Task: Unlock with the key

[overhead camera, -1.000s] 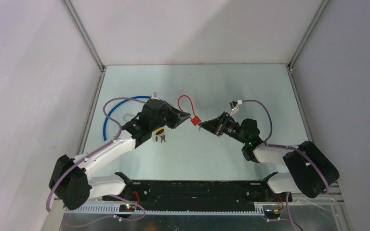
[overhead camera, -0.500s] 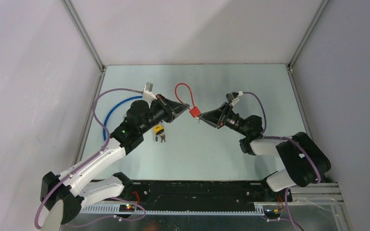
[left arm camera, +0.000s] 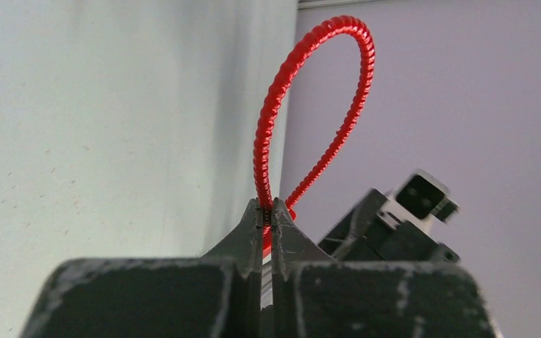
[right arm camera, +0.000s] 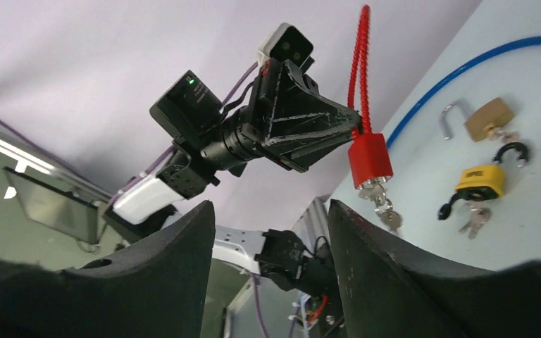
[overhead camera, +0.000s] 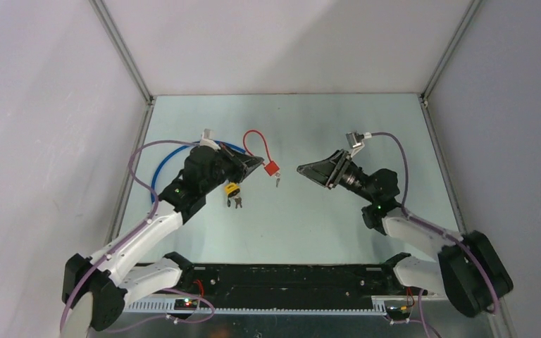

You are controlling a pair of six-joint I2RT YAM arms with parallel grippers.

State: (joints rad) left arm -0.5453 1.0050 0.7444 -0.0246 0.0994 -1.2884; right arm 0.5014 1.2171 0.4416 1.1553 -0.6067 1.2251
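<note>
The red padlock [overhead camera: 271, 167] hangs above the worktop [overhead camera: 310, 218], its coiled loop pinched tight in the left tool [overhead camera: 259, 165], with keys [right arm camera: 380, 201] dangling under its body. The right tool [overhead camera: 300, 169] faces it, spread open and empty, a little apart. I'd say it should close squarely on the head of the key in the lock, not the loose ones. It should then twist gently, since that bendy loop will let the lock swing.
</note>
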